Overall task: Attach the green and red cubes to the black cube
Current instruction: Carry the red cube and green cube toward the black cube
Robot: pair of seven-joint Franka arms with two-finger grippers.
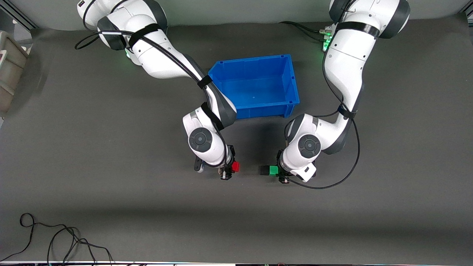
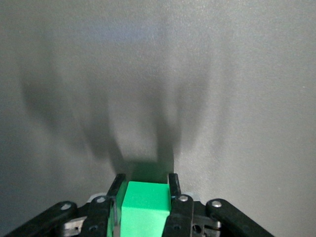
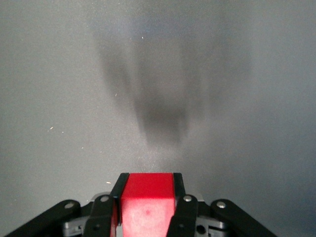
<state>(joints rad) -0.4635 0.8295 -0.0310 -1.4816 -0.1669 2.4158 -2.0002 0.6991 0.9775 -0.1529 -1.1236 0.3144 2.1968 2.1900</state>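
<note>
My left gripper (image 1: pixel 276 171) is shut on the bright green cube (image 1: pixel 273 170), held over the grey mat. A black cube (image 1: pixel 264 170) sits flush against the green cube's side that faces the right arm. My right gripper (image 1: pixel 232 168) is shut on the bright red cube (image 1: pixel 235 167), also over the mat. A gap of bare mat separates the red cube from the black one. The left wrist view shows the green cube (image 2: pixel 143 207) between the fingers, with a dark shape past it. The right wrist view shows the red cube (image 3: pixel 147 200) gripped.
An empty blue bin (image 1: pixel 292 79) stands on the mat farther from the front camera than both grippers. A beige box (image 1: pixel 9 70) sits at the right arm's end of the table. Loose black cable (image 1: pixel 63 236) lies near the front edge.
</note>
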